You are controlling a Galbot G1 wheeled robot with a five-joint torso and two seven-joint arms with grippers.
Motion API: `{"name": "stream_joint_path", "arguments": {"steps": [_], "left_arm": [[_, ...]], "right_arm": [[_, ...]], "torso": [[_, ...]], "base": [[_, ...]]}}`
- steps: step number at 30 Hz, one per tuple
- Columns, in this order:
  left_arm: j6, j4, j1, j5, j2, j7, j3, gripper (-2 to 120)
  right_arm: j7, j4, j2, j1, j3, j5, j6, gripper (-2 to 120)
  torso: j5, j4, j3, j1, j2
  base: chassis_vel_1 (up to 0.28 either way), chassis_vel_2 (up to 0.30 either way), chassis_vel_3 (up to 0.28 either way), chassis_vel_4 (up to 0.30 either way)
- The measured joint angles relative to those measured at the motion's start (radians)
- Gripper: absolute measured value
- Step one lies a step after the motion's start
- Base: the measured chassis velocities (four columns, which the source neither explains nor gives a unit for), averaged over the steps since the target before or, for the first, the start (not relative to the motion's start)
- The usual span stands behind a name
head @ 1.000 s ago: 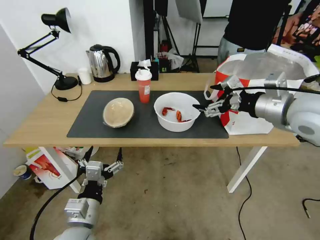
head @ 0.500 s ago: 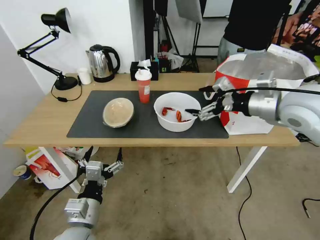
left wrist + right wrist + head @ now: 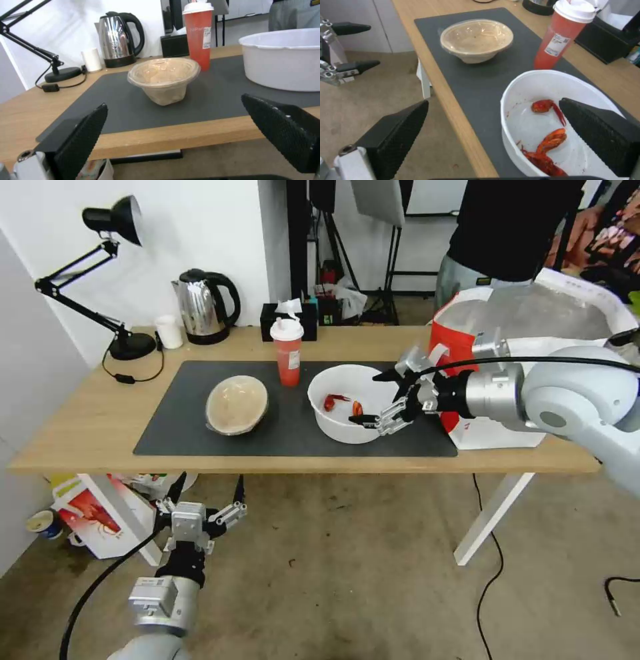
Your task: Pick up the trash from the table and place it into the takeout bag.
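Note:
On the dark mat (image 3: 193, 443) of the table (image 3: 80, 427) stand a beige bowl (image 3: 237, 405), a red drink cup (image 3: 288, 359) with a white lid, and a white bowl (image 3: 333, 428) holding red shellfish scraps. My right gripper (image 3: 366, 398) is open at that bowl's near right side. In the right wrist view, the right gripper (image 3: 494, 102) straddles the white bowl's (image 3: 520, 120) near wall, one finger over the inside and one outside. The takeout bag (image 3: 533, 313) stands open at the table's right end. My left gripper (image 3: 208, 488) is held open in front of the table's front edge.
A desk lamp (image 3: 110, 220), a kettle (image 3: 203, 307), a small white cup (image 3: 169, 332) and a black tissue box (image 3: 288, 319) line the table's back. A person stands behind the bag. A red-and-white box (image 3: 100, 513) sits on the floor under the table's left end.
My right gripper has moved left from beside the takeout bag to the white bowl's near right rim, staying open. The left arm has not moved.

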Motion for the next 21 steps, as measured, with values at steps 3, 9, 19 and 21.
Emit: {"name": "stream_joint_path", "arguments": {"steps": [3, 9, 19, 21], "left_arm": [[0.000, 0.000, 0.000, 0.000, 0.000, 0.000, 0.000, 100], [0.000, 0.000, 0.000, 0.000, 0.000, 0.000, 0.000, 100], [0.000, 0.000, 0.000, 0.000, 0.000, 0.000, 0.000, 100], [0.000, 0.000, 0.000, 0.000, 0.000, 0.000, 0.000, 100]], "right_arm": [[-0.002, 0.001, 0.001, 0.014, -0.022, 0.000, -0.004, 100], [-0.008, 0.013, -0.007, 0.009, -0.025, -0.002, -0.008, 100], [-0.033, -0.017, 0.008, 0.093, -0.106, -0.006, -0.009, 100], [-0.042, -0.027, 0.013, 0.129, -0.144, -0.014, -0.009, 100]], "torso": [[0.0001, -0.0001, 0.000, 0.000, 0.000], [0.0002, -0.0002, 0.000, 0.000, 0.000], [0.0001, 0.0000, 0.000, 0.000, 0.000], [0.0001, -0.0001, 0.000, 0.000, 0.000]], "base": [[0.000, 0.000, 0.000, 0.000], [0.000, 0.000, 0.000, 0.000], [0.000, 0.000, 0.000, 0.000], [0.000, 0.000, 0.000, 0.000]]}}
